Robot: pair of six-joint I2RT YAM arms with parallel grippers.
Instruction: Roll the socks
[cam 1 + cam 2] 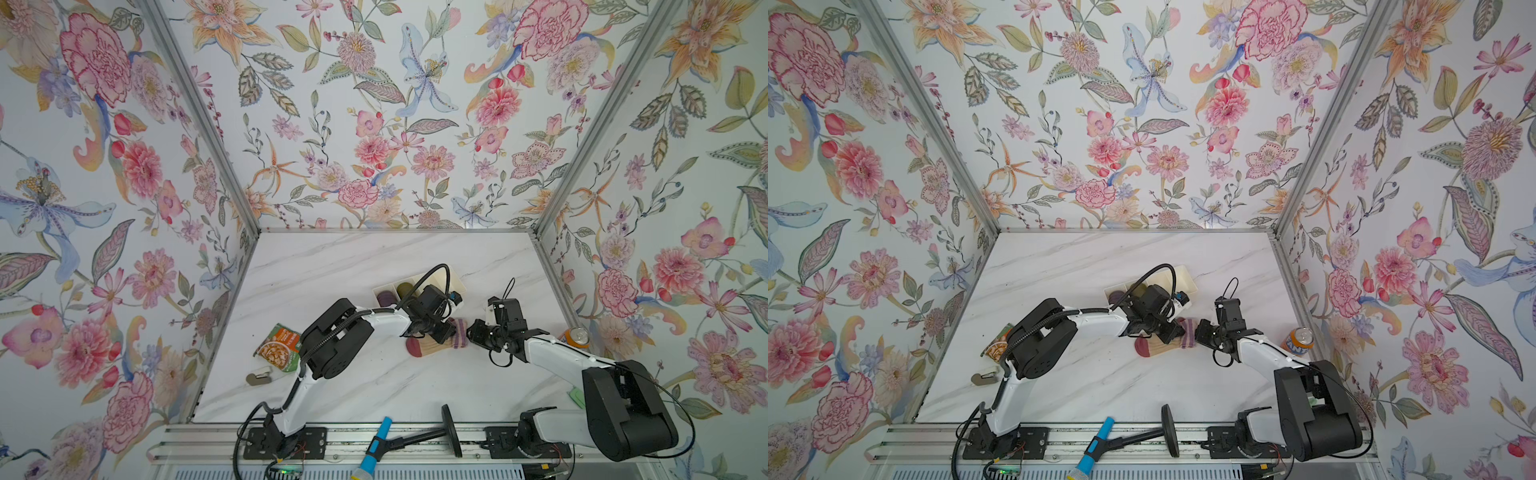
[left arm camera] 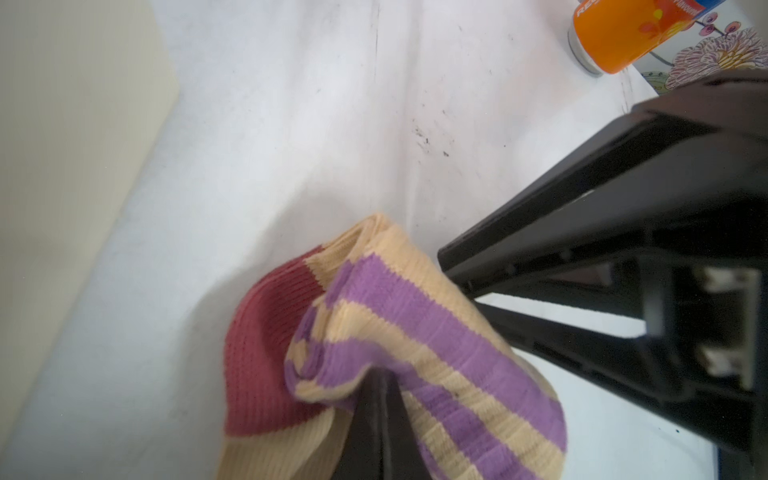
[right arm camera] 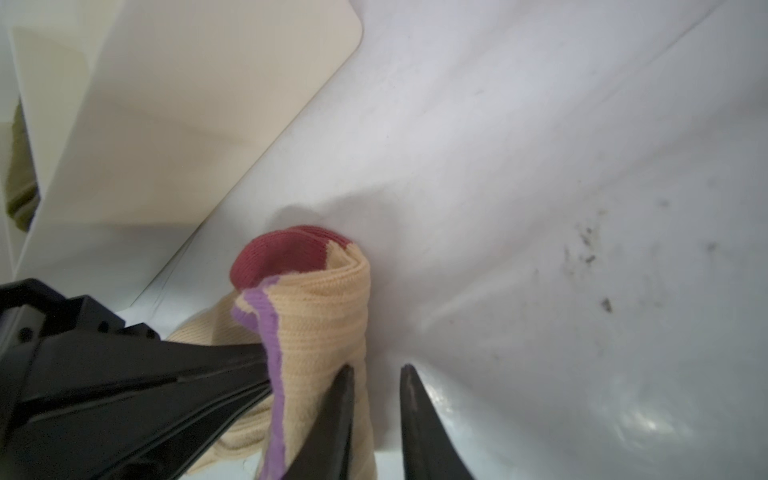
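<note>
The socks [image 1: 432, 348] [image 1: 1158, 348] lie mid-table, peach-tan with a maroon toe at the left end. Their purple-striped cuff end is folded up into a hump. My left gripper [image 1: 452, 332] [image 1: 1181, 332] reaches in from the left. In the left wrist view it [image 2: 378, 376] is shut, with the striped fabric [image 2: 415, 316] pinched and draped over its tips. My right gripper [image 1: 470, 332] [image 1: 1198, 331] faces it from the right. In the right wrist view it [image 3: 376, 370] stands narrowly open with bare table in the gap. One of its fingers [image 3: 336, 407] rests against the fold [image 3: 324, 316].
A cream divided tray [image 1: 457, 283] just behind the socks holds a purple roll [image 1: 386, 297] and an olive roll [image 1: 403, 288]. An orange can [image 1: 575, 336] stands by the right wall. A snack packet [image 1: 278, 347] lies at the left. A blue-handled tool [image 1: 376, 444] lies on the front rail.
</note>
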